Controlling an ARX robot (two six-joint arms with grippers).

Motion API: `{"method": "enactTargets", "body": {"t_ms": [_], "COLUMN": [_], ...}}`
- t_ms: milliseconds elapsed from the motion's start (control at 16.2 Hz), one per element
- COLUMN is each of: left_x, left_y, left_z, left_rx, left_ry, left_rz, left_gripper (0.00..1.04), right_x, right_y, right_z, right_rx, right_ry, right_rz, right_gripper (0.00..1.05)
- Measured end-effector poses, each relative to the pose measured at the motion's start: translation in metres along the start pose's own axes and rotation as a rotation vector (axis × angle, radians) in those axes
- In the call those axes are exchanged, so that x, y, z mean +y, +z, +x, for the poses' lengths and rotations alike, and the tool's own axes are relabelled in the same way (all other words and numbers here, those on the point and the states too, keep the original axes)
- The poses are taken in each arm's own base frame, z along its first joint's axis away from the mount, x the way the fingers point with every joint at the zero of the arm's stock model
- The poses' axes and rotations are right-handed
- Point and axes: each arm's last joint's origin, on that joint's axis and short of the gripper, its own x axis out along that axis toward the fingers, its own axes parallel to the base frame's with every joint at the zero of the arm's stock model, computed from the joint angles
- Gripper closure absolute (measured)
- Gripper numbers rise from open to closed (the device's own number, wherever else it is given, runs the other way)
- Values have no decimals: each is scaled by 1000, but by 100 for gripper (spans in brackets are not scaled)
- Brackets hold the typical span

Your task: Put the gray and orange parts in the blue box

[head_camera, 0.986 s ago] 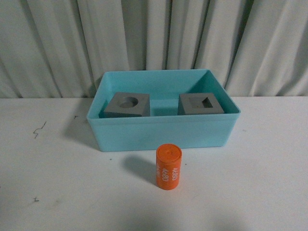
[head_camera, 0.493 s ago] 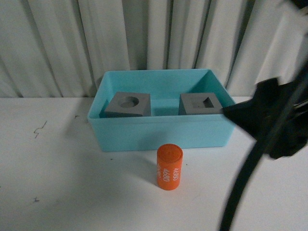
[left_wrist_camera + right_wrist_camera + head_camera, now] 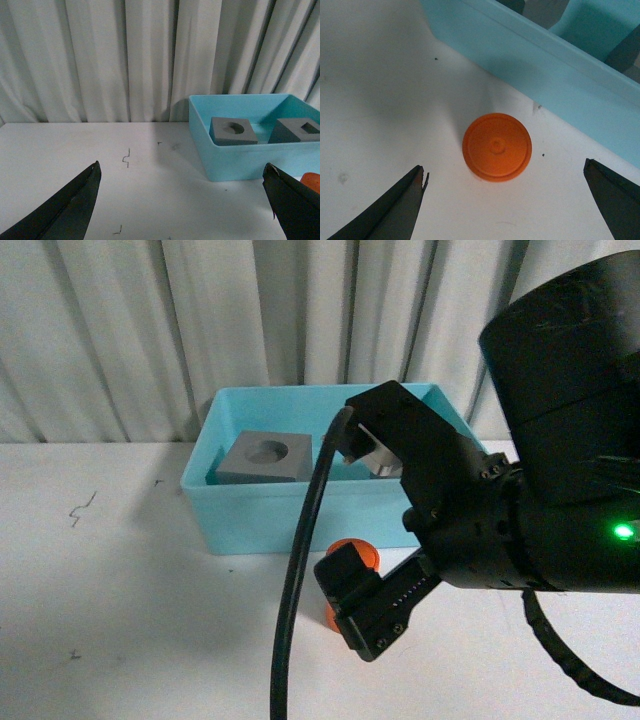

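Both gray cubes lie inside the blue box (image 3: pixel 250 512): the one with a round recess (image 3: pixel 262 458) on the left and the one with a rectangular recess (image 3: pixel 295 131) on the right, which my right arm mostly hides in the front view. The orange cylinder (image 3: pixel 496 146) stands upright on the table just in front of the box. My right gripper (image 3: pixel 505 170) hangs open above it, fingers wide on either side and touching nothing. My left gripper (image 3: pixel 181 166) is open over bare table to the left of the box (image 3: pixel 240 160), holding nothing.
The white table (image 3: pixel 110 590) carries a few small dark marks (image 3: pixel 126 159). A pleated grey curtain (image 3: pixel 150 330) closes off the back behind the box. My right arm's black cable (image 3: pixel 295 590) loops down in front of the box.
My right arm has swung in from the right and now hovers over the orange cylinder, hiding most of it and the right cube in the front view. The parts have not moved.
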Motion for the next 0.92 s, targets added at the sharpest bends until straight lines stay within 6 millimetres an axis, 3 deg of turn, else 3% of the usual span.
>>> {"method": "enactTargets", "body": {"t_ms": [185,308,370,431,616,801,924], "left_x": [0,0,0,0,0,0,0], "left_y": [0,0,0,0,0,0,0], "left_z": [0,0,0,0,0,0,0], "left_rx": [0,0,0,0,0,0,0], "left_ry": [0,0,0,0,0,0,0], "left_rz": [0,0,0,0,0,0,0], "left_gripper": [7,7,7,7,7,7,7], "right_x": [5,2,2,2,2,-23,-31], "right_y": [6,1,-4,0,13,59,70], "right_z": [20,51,58,49,11,-51,-62], "right_rx": [11,74,101,66,-32,-284,-340], "right_ry": [9,-36,-52,-55,-27,-62,-92], "right_rz": [-6,48,77,86,97,127,128], "right_gripper": [6,6,23,55,56,56,56]}}
